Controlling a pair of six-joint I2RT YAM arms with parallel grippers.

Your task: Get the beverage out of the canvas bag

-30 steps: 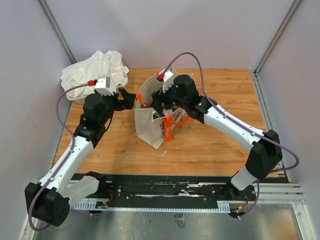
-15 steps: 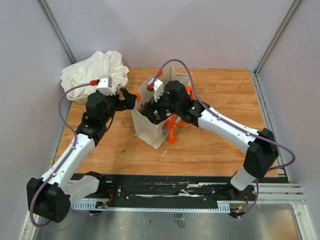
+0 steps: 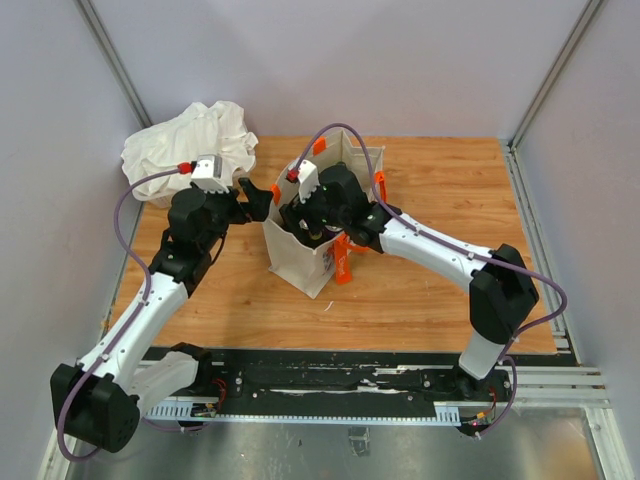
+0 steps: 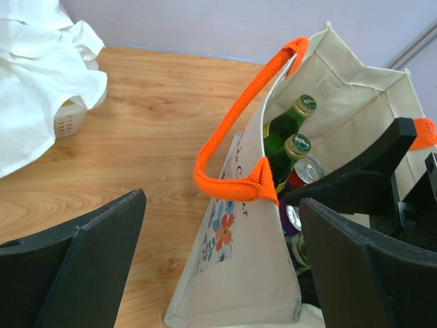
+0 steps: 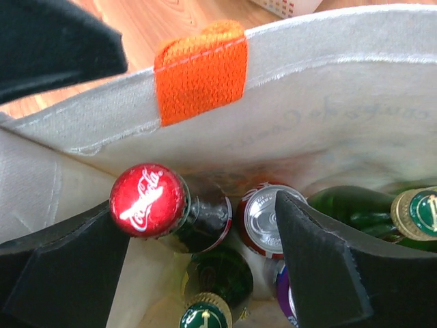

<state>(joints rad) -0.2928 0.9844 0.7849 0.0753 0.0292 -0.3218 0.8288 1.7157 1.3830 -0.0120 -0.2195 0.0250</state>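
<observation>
Wood tabletop; right hand half-hidden inside canvas bag

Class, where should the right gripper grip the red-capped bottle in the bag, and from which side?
The bottle stands upright, packed among other bottles, and the walls of the bag block every side: grip its neck, just under the cap, from above, slanting in from the right.

1. Canvas bag: matt cream cloth with a plain weave; its orange handle is coarse woven webbing.
2. Surface: smooth grained wood with a faint sheen.
3. Red bottle cap: glossy painted metal. Can top: bright bare metal.
4. Green bottles: shiny glass.
5. Right pincer: matt black plastic.
6. White cloth heap: soft and crumpled.
</observation>
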